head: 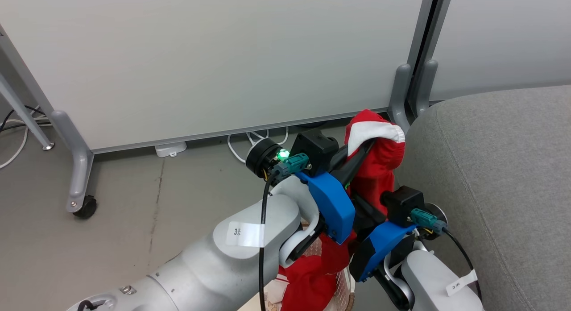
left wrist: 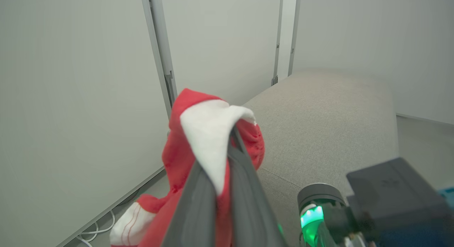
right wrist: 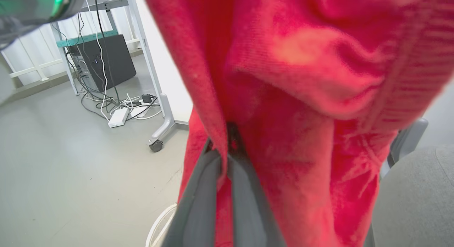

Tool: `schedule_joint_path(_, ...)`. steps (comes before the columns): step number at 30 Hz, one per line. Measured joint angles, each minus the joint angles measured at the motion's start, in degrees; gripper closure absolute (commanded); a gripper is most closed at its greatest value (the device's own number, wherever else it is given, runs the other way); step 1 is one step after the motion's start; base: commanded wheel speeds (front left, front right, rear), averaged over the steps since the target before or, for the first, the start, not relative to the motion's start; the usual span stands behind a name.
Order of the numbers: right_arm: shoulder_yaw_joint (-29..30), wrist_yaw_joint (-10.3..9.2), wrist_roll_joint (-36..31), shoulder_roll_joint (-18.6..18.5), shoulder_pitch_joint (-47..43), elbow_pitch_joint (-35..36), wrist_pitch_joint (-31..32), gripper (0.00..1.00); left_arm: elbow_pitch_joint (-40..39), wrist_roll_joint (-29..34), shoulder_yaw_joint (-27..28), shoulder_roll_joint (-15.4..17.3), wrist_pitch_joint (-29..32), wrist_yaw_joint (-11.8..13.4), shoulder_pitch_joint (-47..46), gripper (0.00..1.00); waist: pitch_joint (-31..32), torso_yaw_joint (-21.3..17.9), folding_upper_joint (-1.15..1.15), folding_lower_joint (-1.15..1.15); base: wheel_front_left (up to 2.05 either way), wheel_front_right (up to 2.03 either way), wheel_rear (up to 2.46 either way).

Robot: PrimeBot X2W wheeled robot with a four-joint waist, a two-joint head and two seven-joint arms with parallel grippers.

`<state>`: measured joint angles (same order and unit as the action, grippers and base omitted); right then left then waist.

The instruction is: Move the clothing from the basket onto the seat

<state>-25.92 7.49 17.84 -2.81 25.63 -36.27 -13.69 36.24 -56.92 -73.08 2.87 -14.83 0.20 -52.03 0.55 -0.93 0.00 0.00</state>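
Observation:
The red clothing [head: 377, 168] hangs lifted above the basket [head: 344, 280], whose perforated cream wall shows at the bottom edge of the head view. My left gripper [head: 369, 144] is shut on the garment's white trim [left wrist: 209, 133] at its top. Lower down, my right gripper [head: 363, 209] is shut on a fold of the same red fabric [right wrist: 301, 98], its fingers [right wrist: 198, 201] pinching it. More red cloth [head: 308, 279] trails down into the basket. The grey seat [head: 490, 190] lies just to the right of both grippers, and it is also in the left wrist view [left wrist: 319, 126].
White partition panels [head: 223, 56] on grey wheeled feet [head: 82, 204] stand behind, with cables and a power strip [head: 170, 148] on the floor. A dark computer tower [right wrist: 106, 61] sits by more cables in the right wrist view. Grey floor [head: 134, 221] lies open to the left.

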Motion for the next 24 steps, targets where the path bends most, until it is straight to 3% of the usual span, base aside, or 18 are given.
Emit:
schedule_joint_path(15,-0.59,-0.01,0.98,0.00,0.35,-1.80,-0.88,1.00,0.65,-0.41,-0.21,0.00,-0.08,-0.02,0.06,1.00,0.42,0.00,0.00,0.00,0.00,0.00,0.00)
schedule_joint_path(16,-0.65,0.00,0.98,0.00,0.39,-1.86,-1.02,1.00,0.67,-0.41,-0.22,0.00,-0.08,-0.07,0.07,0.85,0.43,0.00,0.00,0.00,0.00,0.00,0.00)
schedule_joint_path(17,-0.68,0.00,1.00,0.00,0.44,-1.91,-1.02,1.00,0.70,-0.42,-0.23,0.00,-0.08,-0.07,0.07,0.60,0.44,-0.01,0.00,0.00,0.00,0.00,0.00)
schedule_joint_path(18,-0.71,0.00,1.02,0.00,0.48,-1.94,-1.02,1.00,0.76,-0.41,-0.24,0.00,-0.08,-0.05,0.07,0.01,0.45,-0.02,0.00,0.00,0.00,0.00,0.00)
schedule_joint_path(24,-0.71,0.00,1.22,0.00,0.52,-2.22,-1.10,1.00,0.82,-0.41,-0.24,0.00,-0.11,0.38,0.07,0.00,0.41,-0.13,0.00,0.00,0.00,0.00,0.00)
